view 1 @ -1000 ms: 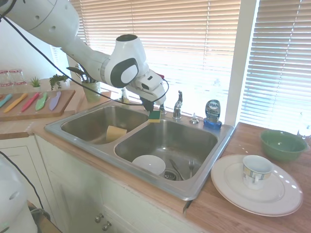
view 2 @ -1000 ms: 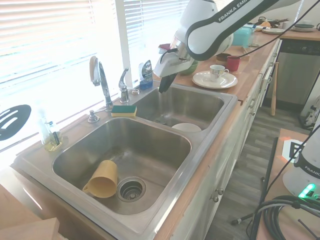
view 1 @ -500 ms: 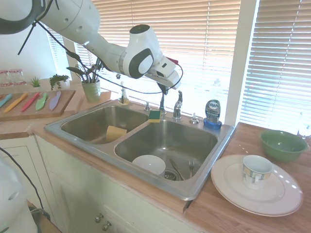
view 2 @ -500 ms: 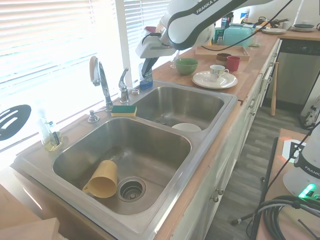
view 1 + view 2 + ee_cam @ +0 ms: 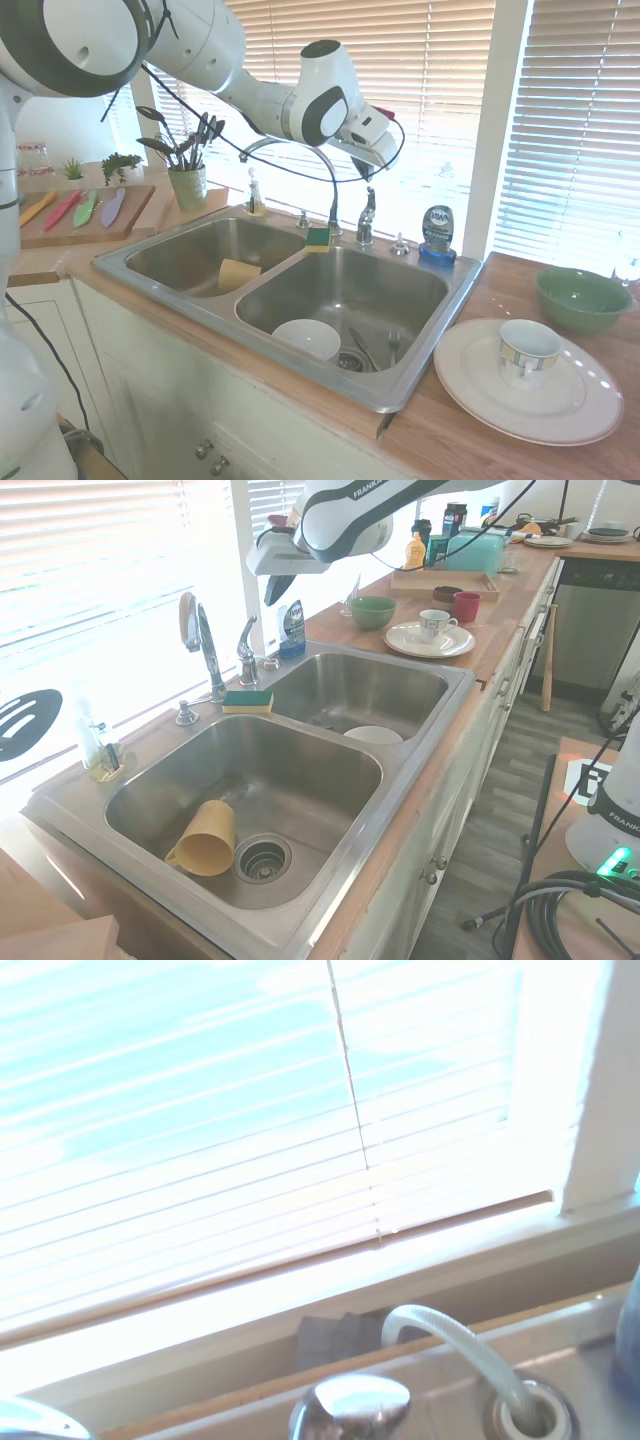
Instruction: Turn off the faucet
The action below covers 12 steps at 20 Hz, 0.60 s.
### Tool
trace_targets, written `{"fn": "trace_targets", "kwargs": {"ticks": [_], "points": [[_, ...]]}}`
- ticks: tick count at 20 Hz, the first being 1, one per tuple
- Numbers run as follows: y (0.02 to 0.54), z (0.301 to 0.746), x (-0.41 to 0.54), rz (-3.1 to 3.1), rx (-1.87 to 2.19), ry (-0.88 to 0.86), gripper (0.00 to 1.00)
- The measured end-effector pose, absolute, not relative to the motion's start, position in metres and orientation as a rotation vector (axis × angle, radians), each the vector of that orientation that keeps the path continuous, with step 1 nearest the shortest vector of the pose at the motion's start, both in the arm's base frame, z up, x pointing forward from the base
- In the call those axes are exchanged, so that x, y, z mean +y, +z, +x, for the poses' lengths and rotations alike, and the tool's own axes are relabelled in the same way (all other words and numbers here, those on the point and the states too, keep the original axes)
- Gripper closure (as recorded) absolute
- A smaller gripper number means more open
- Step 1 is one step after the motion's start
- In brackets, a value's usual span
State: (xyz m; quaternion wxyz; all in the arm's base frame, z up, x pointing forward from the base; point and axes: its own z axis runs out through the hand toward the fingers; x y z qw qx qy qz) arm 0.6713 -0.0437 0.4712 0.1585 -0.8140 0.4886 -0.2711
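Note:
The faucet's thin chrome gooseneck spout [image 5: 292,148] arches over the sink divider, and its small upright lever handle [image 5: 367,214] stands just right of it on the back rim. In the second exterior view the spout [image 5: 203,638] and the lever [image 5: 246,648] stand by the window. My gripper [image 5: 371,170] hangs in the air a little above the lever and does not touch it. Its dark fingers [image 5: 279,584] point down and look shut, with nothing in them. The wrist view shows the lever's chrome top [image 5: 351,1406] close below the window blinds.
A blue dish-soap bottle [image 5: 437,234] stands right of the lever. A green-yellow sponge [image 5: 318,238] lies on the divider and a clear pump dispenser [image 5: 253,195] stands at the left. The double sink [image 5: 400,395] holds a yellow cup [image 5: 238,272] and a white bowl [image 5: 306,338].
My arm has risen from over the sink divider and swung toward the window. The gripper now hangs above the lever handle.

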Motion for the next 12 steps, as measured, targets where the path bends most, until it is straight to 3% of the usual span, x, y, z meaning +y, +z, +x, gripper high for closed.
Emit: {"fn": "trace_targets", "kwargs": {"ticks": [12], "points": [[0.438, 0.695, -0.04, -2.351, 1.421, -0.722, 1.0]]}}
